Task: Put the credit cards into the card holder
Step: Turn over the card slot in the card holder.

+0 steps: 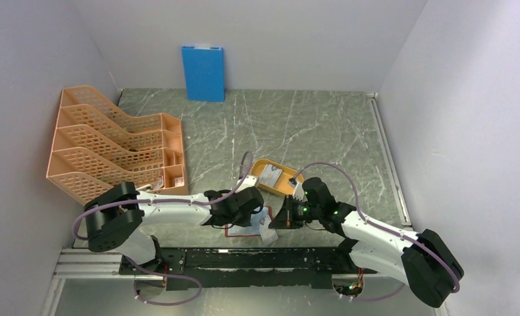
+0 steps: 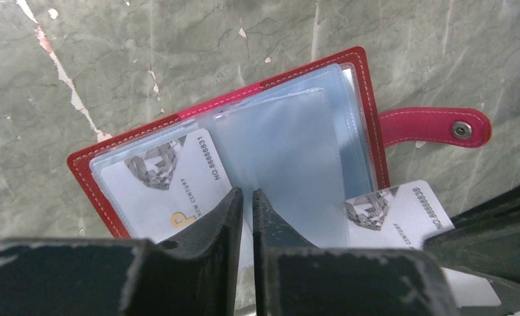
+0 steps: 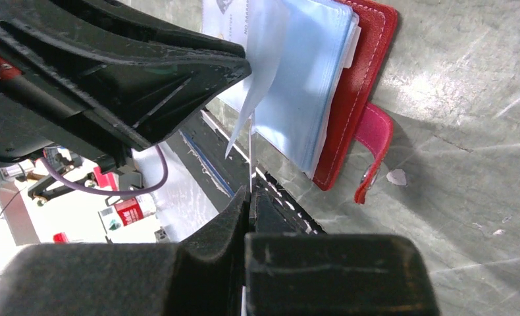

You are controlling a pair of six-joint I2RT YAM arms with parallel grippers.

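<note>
Two tools share this: right tool point(image 3: 249, 197), clamped on a card point(image 2: 395, 214), should feed it squarely into the sleeve point(image 3: 265, 59) left tool point(image 2: 247, 197) pinches up.

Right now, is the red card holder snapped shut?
No, the card holder lies open on the table, its clear pockets showing and its snap tab sticking out loose to one side.

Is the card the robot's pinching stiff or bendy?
Probably stiff: the card stands straight up from the right gripper, with no droop. It is likely very light, since edge-on it looks like a thin line. Its smooth printed face may make it slippery.
</note>
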